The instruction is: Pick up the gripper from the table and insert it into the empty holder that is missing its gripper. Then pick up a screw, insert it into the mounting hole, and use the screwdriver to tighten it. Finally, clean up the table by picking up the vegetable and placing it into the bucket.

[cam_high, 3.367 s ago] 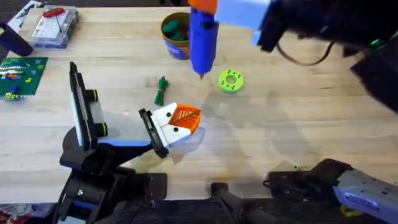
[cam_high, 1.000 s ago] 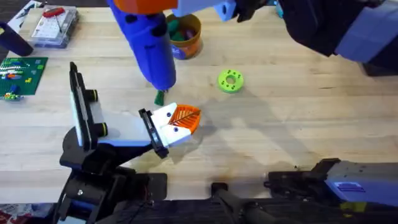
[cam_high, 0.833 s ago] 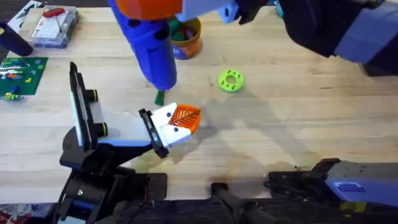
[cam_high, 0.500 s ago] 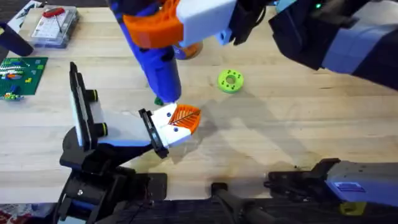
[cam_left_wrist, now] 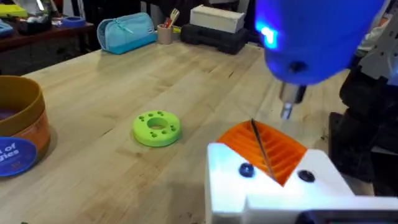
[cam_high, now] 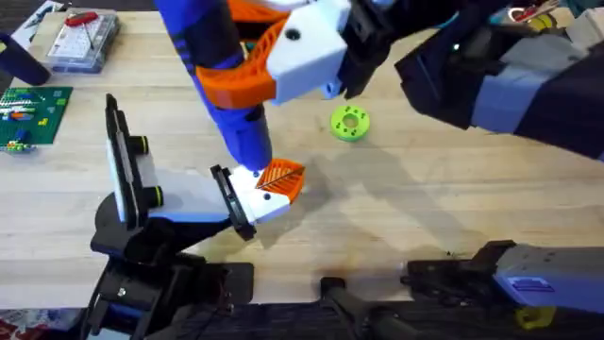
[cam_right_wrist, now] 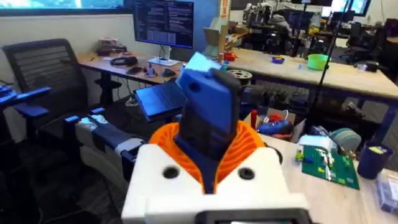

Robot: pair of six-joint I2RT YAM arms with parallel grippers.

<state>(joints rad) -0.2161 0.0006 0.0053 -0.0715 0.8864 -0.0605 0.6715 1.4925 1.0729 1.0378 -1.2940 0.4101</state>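
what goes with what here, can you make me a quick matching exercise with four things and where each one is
1. screwdriver
2. green disc
3. gripper
4. clear parts box

a. far left corner of the table
b. mounted on the holder's black plate
c. held in the right gripper
d. lying alone mid-table

Pairs: 1-c, 2-d, 3-b, 4-a

The right gripper [cam_high: 274, 66] has white fingers with orange ribbed pads and small black dots. Its arm is black with grey-blue panels. The left arm's base looks black too.
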